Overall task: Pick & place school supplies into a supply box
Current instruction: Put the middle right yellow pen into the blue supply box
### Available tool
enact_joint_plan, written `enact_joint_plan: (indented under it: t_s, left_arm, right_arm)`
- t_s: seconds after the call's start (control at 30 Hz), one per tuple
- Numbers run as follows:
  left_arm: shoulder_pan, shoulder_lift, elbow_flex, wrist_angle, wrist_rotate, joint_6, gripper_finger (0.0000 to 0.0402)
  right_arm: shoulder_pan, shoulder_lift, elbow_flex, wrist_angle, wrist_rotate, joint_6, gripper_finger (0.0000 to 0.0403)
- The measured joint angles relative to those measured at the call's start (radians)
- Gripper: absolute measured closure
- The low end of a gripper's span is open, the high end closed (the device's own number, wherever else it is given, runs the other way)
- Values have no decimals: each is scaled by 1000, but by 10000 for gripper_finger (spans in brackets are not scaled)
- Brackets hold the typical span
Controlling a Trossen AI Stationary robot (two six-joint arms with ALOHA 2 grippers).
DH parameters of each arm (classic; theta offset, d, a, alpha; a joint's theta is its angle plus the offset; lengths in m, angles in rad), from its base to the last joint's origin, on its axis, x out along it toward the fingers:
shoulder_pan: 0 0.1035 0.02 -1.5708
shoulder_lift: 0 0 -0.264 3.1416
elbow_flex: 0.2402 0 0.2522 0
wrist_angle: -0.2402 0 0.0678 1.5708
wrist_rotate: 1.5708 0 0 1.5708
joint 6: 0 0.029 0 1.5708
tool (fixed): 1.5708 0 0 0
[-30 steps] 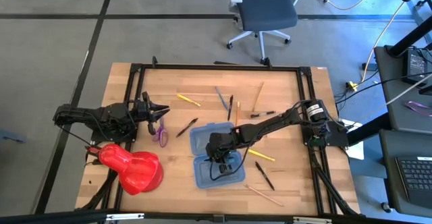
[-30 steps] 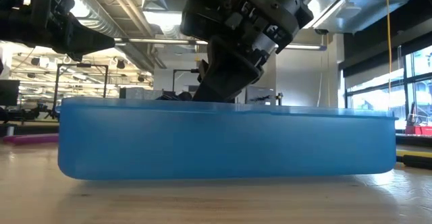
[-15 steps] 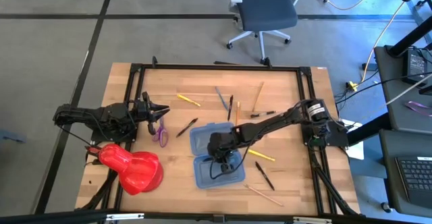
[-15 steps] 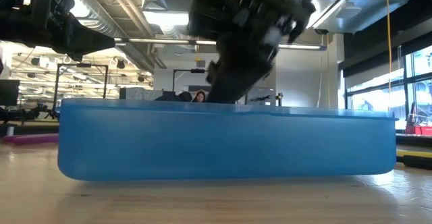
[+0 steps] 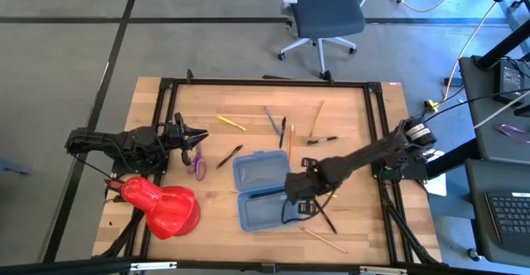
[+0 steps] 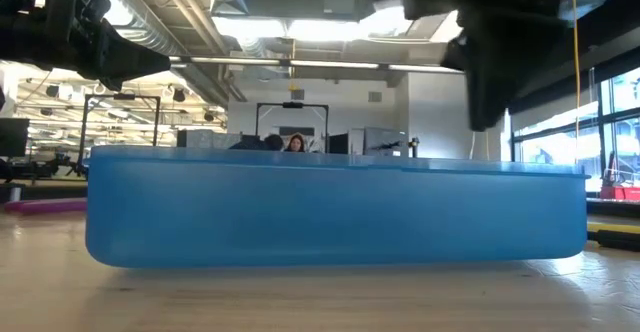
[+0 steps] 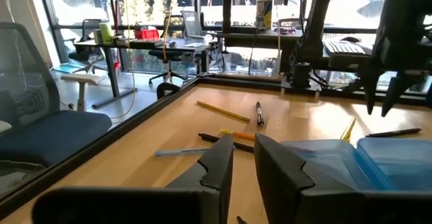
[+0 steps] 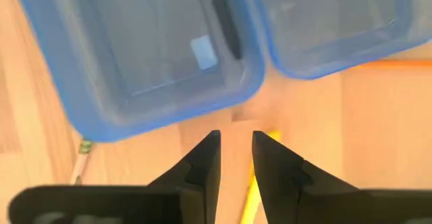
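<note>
The right gripper (image 8: 234,158) is held slightly open and empty above a yellow pencil (image 8: 255,190), just beside the supply box (image 5: 263,189). The left gripper (image 7: 244,162), narrowly parted, holds nothing.

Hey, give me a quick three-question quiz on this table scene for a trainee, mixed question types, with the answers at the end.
1. True or false: the right end effector is inside the supply box.
2. Which thing lies closest to the left end effector? A) purple scissors B) an office chair C) a wooden ruler
3. Fill in: a dark ___ lies in one half of the supply box.

Key: 1. False; it is over the bare table beside the box, above a yellow pencil. 2. A. 3. pen.
</note>
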State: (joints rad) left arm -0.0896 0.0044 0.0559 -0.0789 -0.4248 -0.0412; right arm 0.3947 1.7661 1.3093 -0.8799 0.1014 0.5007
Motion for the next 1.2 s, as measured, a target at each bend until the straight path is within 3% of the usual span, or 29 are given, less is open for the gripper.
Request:
enact_joint_plan:
  t_s: [0.27,0.4,0.6,0.77,1.2]
  left_arm:
    - [0,0,0,0,0,0,349]
    - [0,0,0,0,0,0,350]
    - [0,0,0,0,0,1,345]
    - [0,0,0,0,0,1,349]
    - [0,0,0,0,-1,2,343]
  right_arm:
    - [10,-49,-185,64,1,85,313]
    - [10,-60,-269,143,108,75,313]
    - [9,-62,-296,170,107,100,313]
    - [9,-62,-327,232,42,125,313]
    - [2,-61,-333,211,20,96,313]
